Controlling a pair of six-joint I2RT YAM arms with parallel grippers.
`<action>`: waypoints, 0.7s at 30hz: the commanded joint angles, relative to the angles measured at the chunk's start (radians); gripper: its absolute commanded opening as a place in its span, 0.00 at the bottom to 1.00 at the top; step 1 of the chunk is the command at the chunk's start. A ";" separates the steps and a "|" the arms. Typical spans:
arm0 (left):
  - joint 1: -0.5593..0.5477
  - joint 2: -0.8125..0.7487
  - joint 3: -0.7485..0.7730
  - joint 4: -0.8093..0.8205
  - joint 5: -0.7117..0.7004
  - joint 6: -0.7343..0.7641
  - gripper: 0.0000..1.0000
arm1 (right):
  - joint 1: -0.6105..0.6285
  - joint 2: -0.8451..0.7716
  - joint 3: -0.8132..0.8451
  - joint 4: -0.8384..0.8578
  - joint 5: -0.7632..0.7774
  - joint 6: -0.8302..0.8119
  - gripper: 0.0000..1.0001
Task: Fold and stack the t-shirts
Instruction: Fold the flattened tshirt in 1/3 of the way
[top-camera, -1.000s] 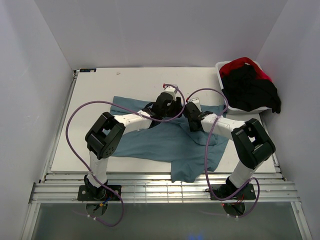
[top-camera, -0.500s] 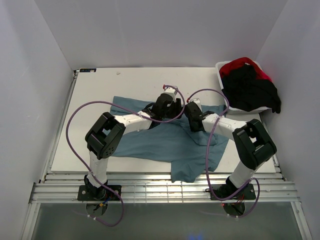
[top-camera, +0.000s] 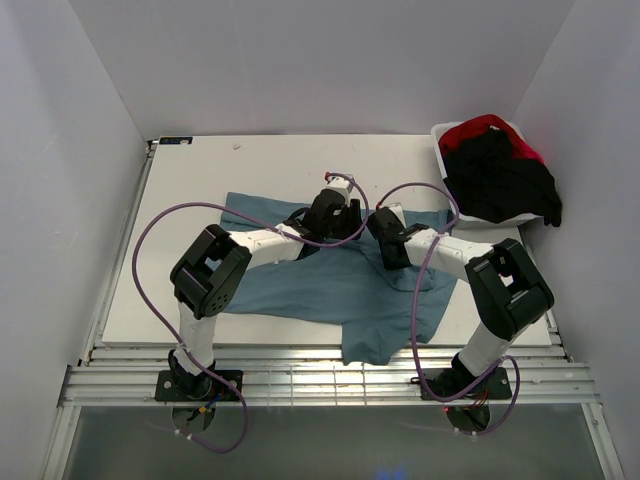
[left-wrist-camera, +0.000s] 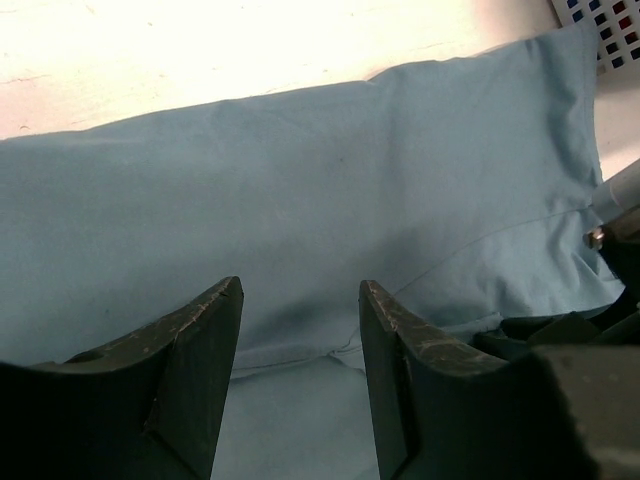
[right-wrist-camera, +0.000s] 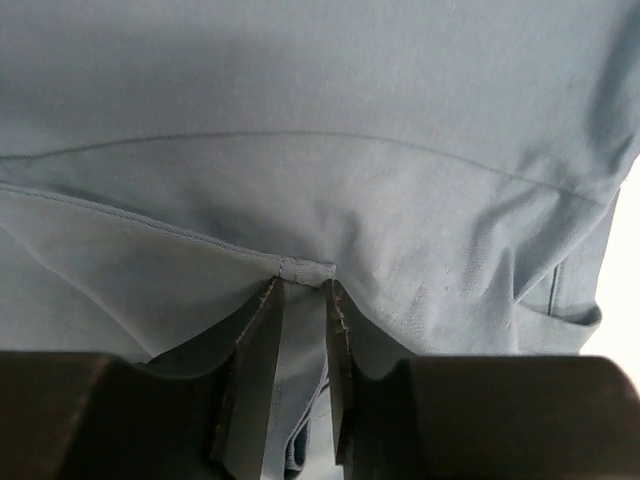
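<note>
Right fingers (right-wrist-camera: 248, 390) pinch the hem of the teal t-shirt (top-camera: 340, 285) spread on the table (top-camera: 250, 165), left fingers (left-wrist-camera: 190, 360) apart just above it; folding looks barely begun, and next the left likely must grip too.

Soft even light, sharp t-shirt (right-wrist-camera: 320, 150), washed-out table (left-wrist-camera: 150, 50)

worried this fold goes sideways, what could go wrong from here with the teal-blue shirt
The right gripper pinches only the hem of the dusty teal-blue fabric t-shirt; it may slip out on a lift.
The left gripper stands open over the shirt, so a one-sided pull could bunch it.
Part of the shirt hangs over the near edge of the white table and could drag it off.
</note>
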 joint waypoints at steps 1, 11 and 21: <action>-0.004 -0.055 -0.003 0.023 -0.024 0.013 0.61 | 0.000 -0.001 -0.014 -0.012 -0.007 0.022 0.26; -0.003 -0.061 -0.010 0.023 -0.031 0.016 0.61 | 0.001 -0.048 -0.011 -0.027 -0.009 0.021 0.08; -0.004 -0.070 -0.015 0.023 -0.037 0.012 0.61 | 0.029 -0.253 0.019 -0.101 -0.017 0.024 0.08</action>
